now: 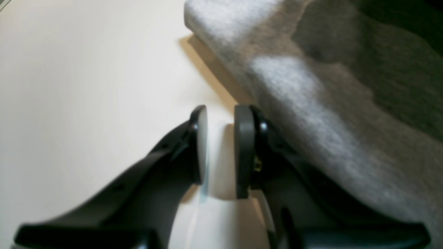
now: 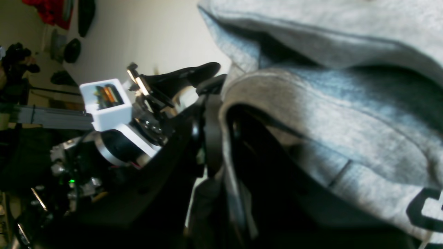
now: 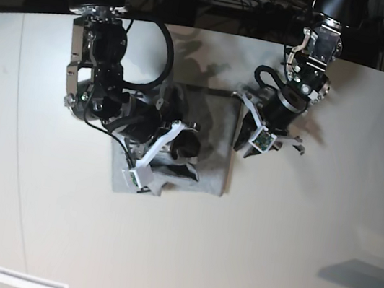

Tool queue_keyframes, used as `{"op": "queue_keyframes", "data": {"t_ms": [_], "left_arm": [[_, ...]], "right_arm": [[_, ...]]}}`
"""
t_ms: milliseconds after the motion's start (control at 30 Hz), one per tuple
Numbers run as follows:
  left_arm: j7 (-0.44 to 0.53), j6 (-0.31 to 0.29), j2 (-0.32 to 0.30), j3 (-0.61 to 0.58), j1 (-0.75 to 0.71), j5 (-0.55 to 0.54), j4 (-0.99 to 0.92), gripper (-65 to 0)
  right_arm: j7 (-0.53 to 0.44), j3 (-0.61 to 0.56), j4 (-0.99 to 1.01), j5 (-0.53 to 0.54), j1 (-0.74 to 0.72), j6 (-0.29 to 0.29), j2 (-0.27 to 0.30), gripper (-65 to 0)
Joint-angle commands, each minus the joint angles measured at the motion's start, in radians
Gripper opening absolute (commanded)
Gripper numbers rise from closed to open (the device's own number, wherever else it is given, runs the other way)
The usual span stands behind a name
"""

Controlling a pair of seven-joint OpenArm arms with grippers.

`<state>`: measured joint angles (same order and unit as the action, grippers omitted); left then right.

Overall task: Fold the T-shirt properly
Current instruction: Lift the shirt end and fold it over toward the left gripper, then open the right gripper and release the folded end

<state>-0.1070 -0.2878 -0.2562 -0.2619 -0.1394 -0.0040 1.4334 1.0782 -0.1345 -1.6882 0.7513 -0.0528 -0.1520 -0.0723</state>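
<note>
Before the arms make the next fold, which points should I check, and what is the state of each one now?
1. Right tool is shut on the T-shirt: ok, cloth sits between its jaws.
2. Left tool is free of cloth: ok, jaws apart, only the table between them.
3. Left tool is beside the shirt's edge: ok.
4. Shirt lies flat: not ok, it is bunched near the right tool.
5. Printed side faces down: cannot tell.
</note>
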Motion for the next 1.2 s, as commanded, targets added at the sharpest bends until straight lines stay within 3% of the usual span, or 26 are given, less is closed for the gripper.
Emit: {"op": "queue_keyframes", "data": {"t_ms": [0,300,733,833,1033,1167], "left_arm": [[-0.032,-0.001,-0.027,-0.004,-0.004,0.014,0.005,-51.1],[-0.032,-0.001,-0.07,-0.003,-0.024,0.006,0.004,-51.1],[-0.032,-0.001,-0.067,0.0,-0.041,0.006,0.01,-51.2],[-0.032,-0.001,-0.065,-0.003,-0.041,0.006,0.01,-51.2],[-0.032,-0.001,-0.065,0.0,-0.041,0.006,0.008,-51.2],[-0.032,-0.001,-0.068,0.003,-0.041,0.006,0.004,-51.2]], "right_arm": [[-0.02,0.0,0.004,0.018,-0.019,-0.001,-0.007,-64.6],[-0.091,-0.052,0.064,0.02,-0.019,-0.001,-0.008,-64.0],[-0.114,-0.081,0.066,0.02,-0.023,0.001,-0.008,-63.8],[-0.115,-0.081,0.066,0.02,-0.023,0.001,-0.008,-59.3],[-0.115,-0.081,0.055,0.024,-0.025,0.001,-0.025,-44.4],[-0.112,-0.083,0.055,0.119,-0.048,0.001,-0.019,-39.9]]}}
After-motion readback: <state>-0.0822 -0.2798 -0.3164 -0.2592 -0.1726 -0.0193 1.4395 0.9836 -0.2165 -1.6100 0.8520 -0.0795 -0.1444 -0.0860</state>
